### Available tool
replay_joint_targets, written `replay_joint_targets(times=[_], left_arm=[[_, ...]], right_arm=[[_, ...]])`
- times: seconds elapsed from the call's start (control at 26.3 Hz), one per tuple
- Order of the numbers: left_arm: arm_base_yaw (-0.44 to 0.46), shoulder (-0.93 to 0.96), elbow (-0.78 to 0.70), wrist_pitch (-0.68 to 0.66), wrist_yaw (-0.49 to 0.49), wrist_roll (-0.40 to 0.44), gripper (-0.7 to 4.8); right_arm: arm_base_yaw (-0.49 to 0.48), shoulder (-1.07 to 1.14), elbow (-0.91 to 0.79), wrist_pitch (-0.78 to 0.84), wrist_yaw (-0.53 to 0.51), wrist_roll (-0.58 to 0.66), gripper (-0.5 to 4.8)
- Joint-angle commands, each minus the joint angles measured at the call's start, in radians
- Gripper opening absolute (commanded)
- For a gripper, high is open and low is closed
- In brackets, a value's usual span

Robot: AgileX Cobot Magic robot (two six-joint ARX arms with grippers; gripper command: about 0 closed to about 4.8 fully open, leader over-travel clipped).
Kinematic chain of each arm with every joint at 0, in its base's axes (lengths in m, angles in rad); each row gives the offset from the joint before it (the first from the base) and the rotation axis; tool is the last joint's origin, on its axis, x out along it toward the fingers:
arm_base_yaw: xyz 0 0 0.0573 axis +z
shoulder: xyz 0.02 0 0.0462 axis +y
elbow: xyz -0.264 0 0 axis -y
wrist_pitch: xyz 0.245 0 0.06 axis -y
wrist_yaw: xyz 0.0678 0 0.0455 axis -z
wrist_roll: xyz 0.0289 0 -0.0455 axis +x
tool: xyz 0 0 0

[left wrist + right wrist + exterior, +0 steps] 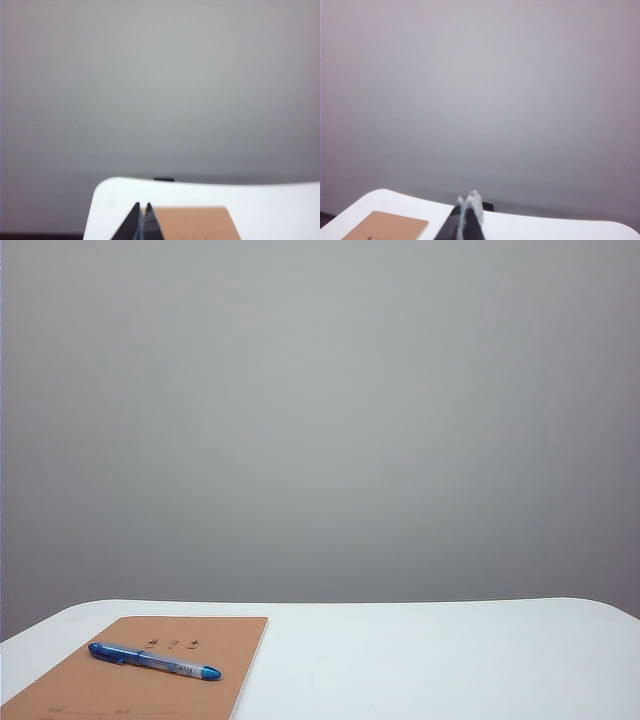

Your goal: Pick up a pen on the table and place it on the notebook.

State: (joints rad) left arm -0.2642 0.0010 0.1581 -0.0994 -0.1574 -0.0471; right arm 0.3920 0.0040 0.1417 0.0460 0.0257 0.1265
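Resting: pen (154, 660) on notebook (140, 680), edge cropped | left gripper (141, 207), right gripper (469, 197) closed, empty

Plain grey wall (320, 420) — soft, even light — no shadows.

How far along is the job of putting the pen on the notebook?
It looks done: the pen lies on the notebook, at an angle across the cover, on the left part of the table. Nothing is in hand. The left gripper and the right gripper both show shut, empty fingertips in their wrist views, and neither appears in the exterior view. Nothing seems left.
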Motion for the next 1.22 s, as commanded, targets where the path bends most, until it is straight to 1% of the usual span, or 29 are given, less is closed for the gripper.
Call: replay_joint_targets(times=[0.04, 0.15, 0.27, 0.3, 0.38, 0.46, 0.53, 0.61, 0.72, 0.76, 0.84, 0.87, 0.95, 0.99, 1.14, 1.22], left_arm=[[0.036, 0.000, -0.020, 0.067, 0.014, -0.006, -0.06], [0.100, 0.000, -0.040, 0.090, 0.082, -0.019, -0.06], [0.174, 0.000, -0.049, 0.077, 0.150, -0.045, -0.06], [0.212, 0.000, -0.049, 0.076, 0.205, -0.043, -0.06], [0.243, 0.000, -0.049, 0.066, 0.193, -0.031, -0.06], [0.254, 0.000, -0.050, 0.046, 0.152, -0.013, -0.06], [0.253, 0.000, -0.051, 0.029, 0.107, -0.013, -0.06], [0.253, 0.000, -0.058, 0.026, 0.090, -0.018, -0.06], [0.253, 0.000, -0.083, 0.039, 0.090, -0.047, -0.06], [0.253, 0.000, -0.102, 0.032, 0.090, -0.090, -0.06], [0.253, 0.000, -0.131, 0.007, 0.090, -0.122, -0.06], [0.253, 0.000, -0.140, -0.003, 0.090, -0.122, -0.06], [0.253, 0.000, -0.153, -0.054, 0.048, -0.121, -0.06], [0.253, 0.000, -0.152, -0.081, 0.014, -0.116, -0.06], [0.255, 0.000, -0.152, -0.069, 0.050, -0.058, -0.05], [0.255, 0.000, -0.152, -0.084, 0.058, -0.018, -0.06]], right_arm=[[-0.003, -0.001, -0.022, 0.030, -0.002, -0.026, -0.06], [-0.015, -0.001, -0.061, 0.069, -0.003, -0.026, -0.06], [-0.041, -0.001, -0.104, 0.095, -0.025, -0.021, -0.06], [-0.059, -0.001, -0.127, 0.093, -0.056, -0.022, -0.06], [-0.078, -0.001, -0.140, 0.071, -0.061, -0.030, -0.06], [-0.096, -0.002, -0.140, 0.056, -0.015, -0.051, -0.06], [-0.121, -0.002, -0.140, 0.053, 0.044, -0.098, -0.06], [-0.160, -0.002, -0.140, 0.051, 0.077, -0.126, -0.06], [-0.227, -0.002, -0.140, 0.038, 0.043, -0.099, -0.06], [-0.268, -0.002, -0.140, 0.016, -0.004, -0.098, -0.06], [-0.310, -0.002, -0.140, -0.014, -0.026, -0.093, -0.06], [-0.319, -0.002, -0.140, -0.020, -0.025, -0.092, -0.06], [-0.326, -0.002, -0.140, -0.029, -0.020, -0.088, -0.06], [-0.327, -0.002, -0.140, -0.037, -0.016, -0.080, -0.06], [-0.327, -0.002, -0.140, -0.106, 0.010, -0.073, -0.06], [-0.327, -0.001, -0.141, -0.179, 0.051, -0.070, -0.06]])
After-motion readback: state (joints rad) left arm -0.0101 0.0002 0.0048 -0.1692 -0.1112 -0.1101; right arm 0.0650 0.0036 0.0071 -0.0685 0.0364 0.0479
